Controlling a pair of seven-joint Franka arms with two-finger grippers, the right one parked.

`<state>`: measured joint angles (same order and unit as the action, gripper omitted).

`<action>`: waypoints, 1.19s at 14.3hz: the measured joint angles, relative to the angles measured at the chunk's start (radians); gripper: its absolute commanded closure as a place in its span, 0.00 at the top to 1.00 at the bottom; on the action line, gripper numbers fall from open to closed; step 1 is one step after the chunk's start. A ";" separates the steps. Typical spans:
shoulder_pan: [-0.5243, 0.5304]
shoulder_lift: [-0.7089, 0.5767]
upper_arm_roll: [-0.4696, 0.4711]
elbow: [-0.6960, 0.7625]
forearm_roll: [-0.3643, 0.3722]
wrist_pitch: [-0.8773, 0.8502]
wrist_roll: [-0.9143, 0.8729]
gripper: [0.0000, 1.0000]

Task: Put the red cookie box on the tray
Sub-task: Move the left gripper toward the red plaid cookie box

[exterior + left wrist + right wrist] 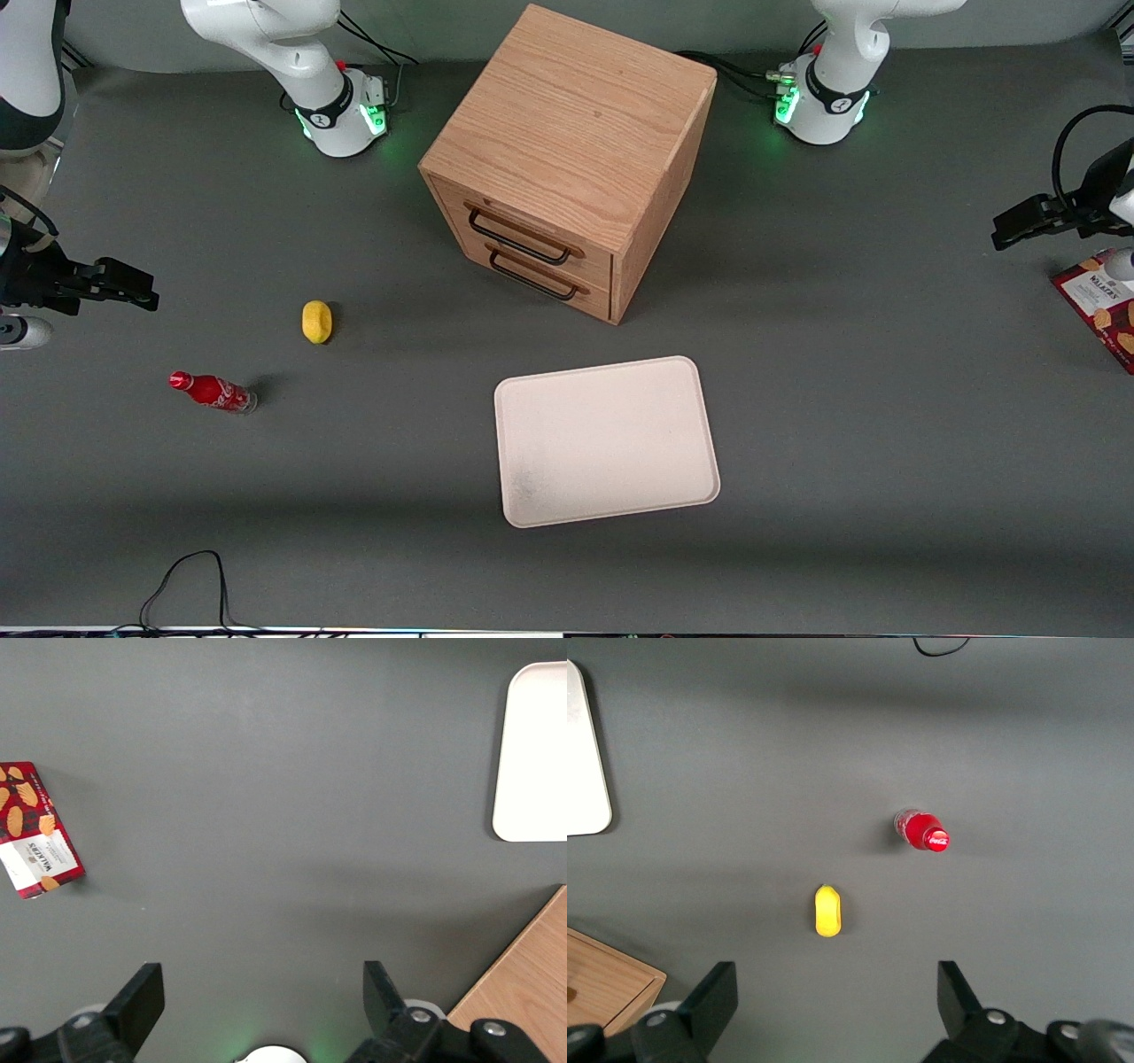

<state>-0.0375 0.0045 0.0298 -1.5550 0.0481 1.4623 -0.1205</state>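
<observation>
The red cookie box (1103, 301) lies flat on the grey table at the working arm's end, partly cut off by the frame edge. Its dark-red face with tan cookies and a white label also shows in the left wrist view (35, 833). The cream-white tray (607, 443) sits near the middle of the table, nearer the front camera than the cabinet, with nothing on it; its rim shows as well (532, 753). My left gripper (1010, 226) hangs above the table, slightly farther from the front camera than the box. It is open (261, 973), holding nothing and apart from the box.
A wooden drawer cabinet (567, 159) with two black handles stands mid-table, its corner near the wrist (523, 992). Toward the parked arm's end lie a small yellow object (316, 321) and a red soda bottle (211, 391). A black cable (186, 576) loops at the table's front edge.
</observation>
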 measured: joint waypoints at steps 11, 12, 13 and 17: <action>-0.003 0.038 -0.005 0.022 -0.001 -0.059 0.000 1.00; -0.003 0.038 -0.005 0.022 -0.001 -0.061 0.000 1.00; -0.003 0.038 -0.005 0.022 -0.001 -0.061 0.000 1.00; -0.002 0.038 -0.003 0.031 -0.001 -0.080 0.000 1.00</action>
<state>-0.0396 0.0427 0.0273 -1.5243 0.0473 1.3827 -0.1206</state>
